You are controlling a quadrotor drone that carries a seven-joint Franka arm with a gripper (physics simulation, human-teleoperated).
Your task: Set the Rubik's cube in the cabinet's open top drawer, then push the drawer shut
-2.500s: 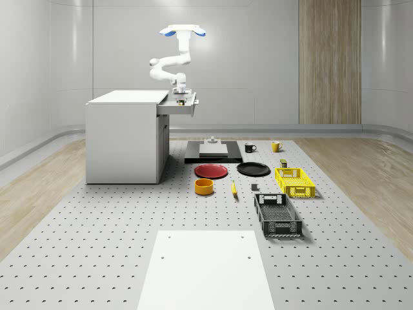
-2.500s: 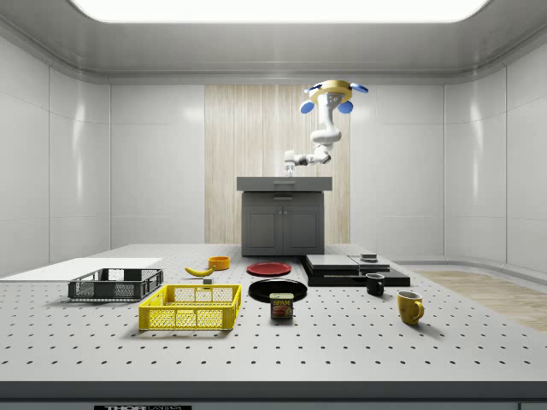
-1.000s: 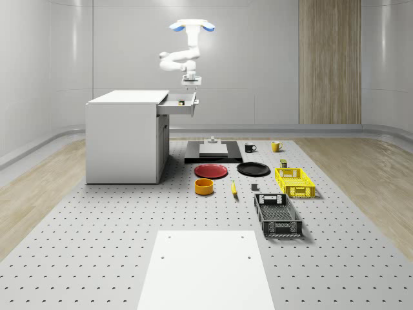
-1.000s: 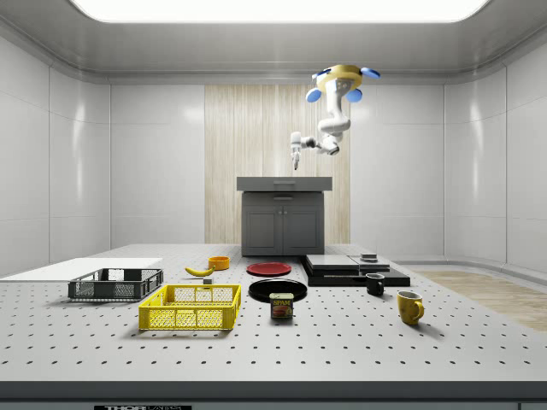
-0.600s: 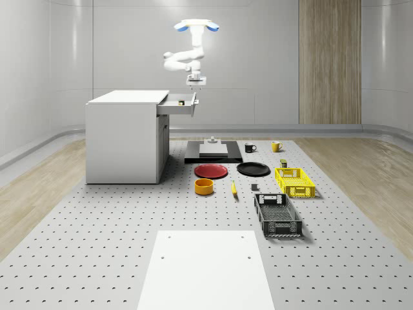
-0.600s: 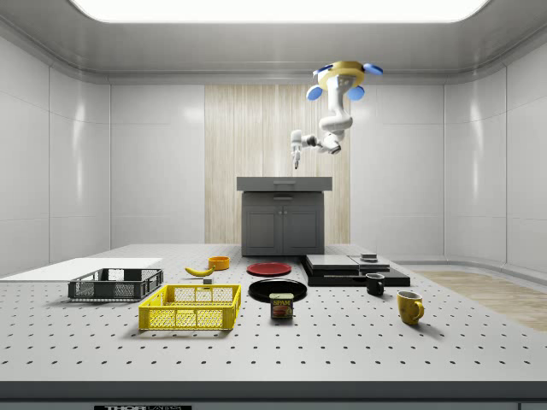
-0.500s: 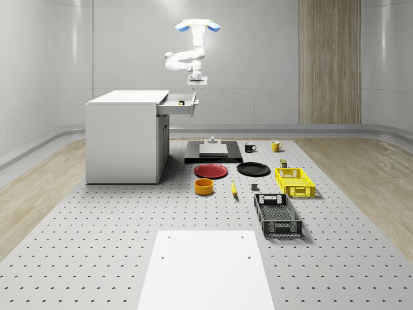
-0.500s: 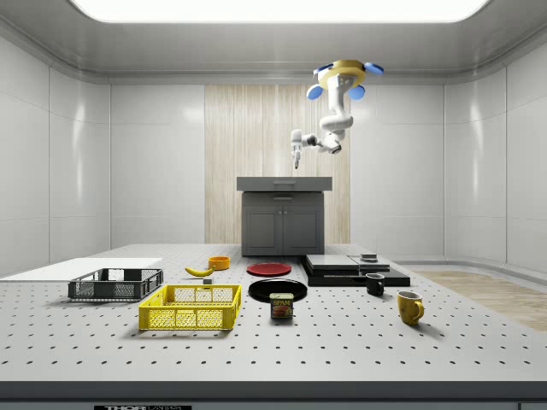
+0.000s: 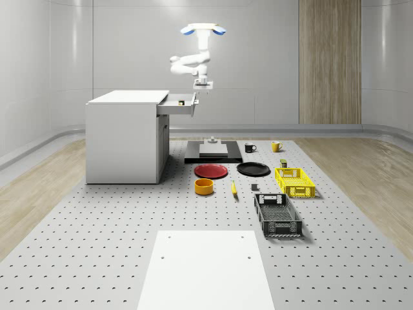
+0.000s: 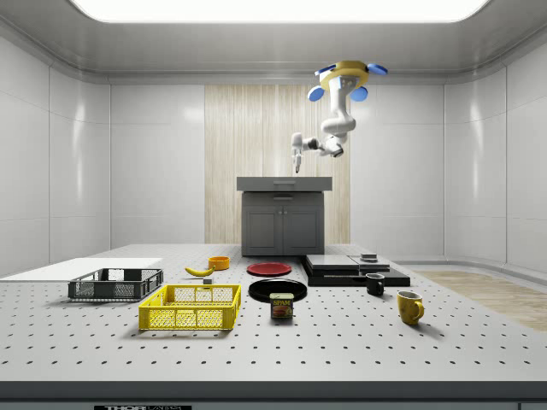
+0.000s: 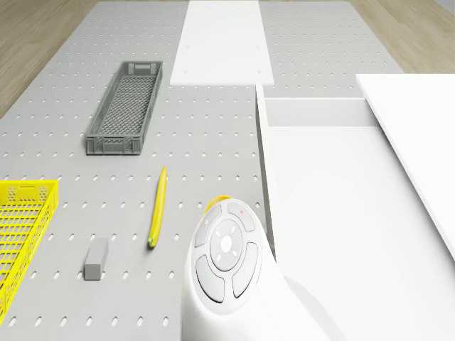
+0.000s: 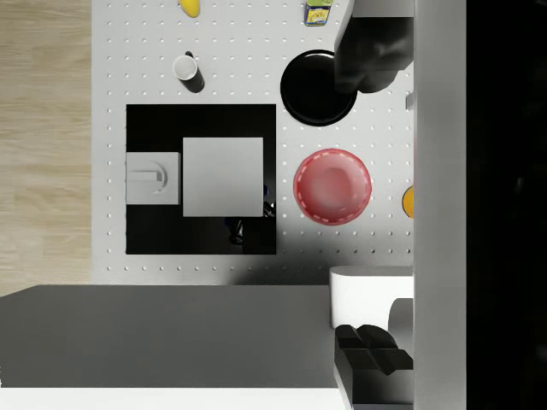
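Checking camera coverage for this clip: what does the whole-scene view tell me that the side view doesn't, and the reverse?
Whole-scene view: the top drawer juts open from the cabinet toward that view's right, and the gripper hangs just past the drawer's front, above it. Side view: the cabinet's dark door fronts, and the gripper clear above the cabinet top. Both: the drone hovering high off the drawer's open end, the yellow basket, the red plate.
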